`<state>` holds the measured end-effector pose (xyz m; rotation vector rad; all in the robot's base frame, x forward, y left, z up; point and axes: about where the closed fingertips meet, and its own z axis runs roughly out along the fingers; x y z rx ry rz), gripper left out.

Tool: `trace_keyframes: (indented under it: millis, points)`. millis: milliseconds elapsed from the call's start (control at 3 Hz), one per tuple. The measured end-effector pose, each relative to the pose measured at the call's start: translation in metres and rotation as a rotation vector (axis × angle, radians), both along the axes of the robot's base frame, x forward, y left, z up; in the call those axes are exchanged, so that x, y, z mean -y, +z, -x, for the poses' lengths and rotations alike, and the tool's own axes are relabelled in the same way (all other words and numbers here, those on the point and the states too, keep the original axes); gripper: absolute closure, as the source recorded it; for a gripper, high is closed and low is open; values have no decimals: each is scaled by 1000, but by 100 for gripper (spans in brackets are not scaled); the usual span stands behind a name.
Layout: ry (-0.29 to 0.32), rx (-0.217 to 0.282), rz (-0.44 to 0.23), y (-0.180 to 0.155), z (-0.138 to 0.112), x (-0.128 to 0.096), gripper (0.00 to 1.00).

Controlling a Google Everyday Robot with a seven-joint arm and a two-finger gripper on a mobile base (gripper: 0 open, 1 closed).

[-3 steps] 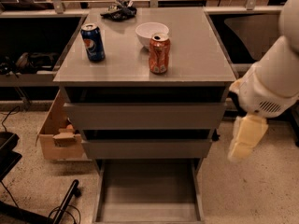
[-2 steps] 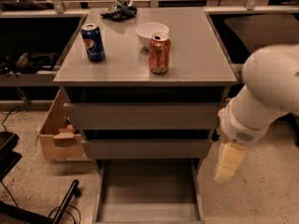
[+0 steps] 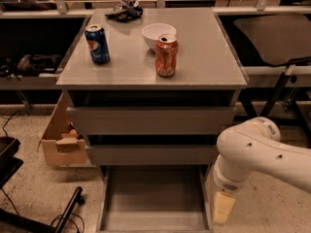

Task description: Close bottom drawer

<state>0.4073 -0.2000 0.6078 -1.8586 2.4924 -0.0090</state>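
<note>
The bottom drawer (image 3: 151, 198) is pulled out at the foot of the grey cabinet, an open shallow tray that looks empty inside. Its front lies at or below the lower frame edge. Above it sit the mid drawer front (image 3: 151, 154) and the top drawer front (image 3: 151, 120). My gripper (image 3: 222, 208) hangs from the white arm (image 3: 262, 149) at the lower right, right beside the open drawer's right side wall, pointing down.
On the cabinet top (image 3: 204, 57) stand a blue Pepsi can (image 3: 97, 43), an orange can (image 3: 166, 55) and a white bowl (image 3: 157, 35), with a dark crumpled item (image 3: 124, 11) at the back. A cardboard box (image 3: 60, 140) sits on the floor left of the cabinet.
My arm has swung down and to the left, bringing the gripper from beside the mid drawer to low beside the open bottom drawer. The drawer has not moved.
</note>
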Motion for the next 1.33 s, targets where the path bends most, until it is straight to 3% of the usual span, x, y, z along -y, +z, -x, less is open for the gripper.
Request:
trace_keyframes:
  millis: [333,667,1000,1333]
  points:
    - [-32,-38,12,-44,5,2,0]
    - [-34,-41,9,-47,5,0,0]
    - [-67,-85,-60,-104,8,-18,0]
    - [-99,-115,-118,-182,14,-38,0]
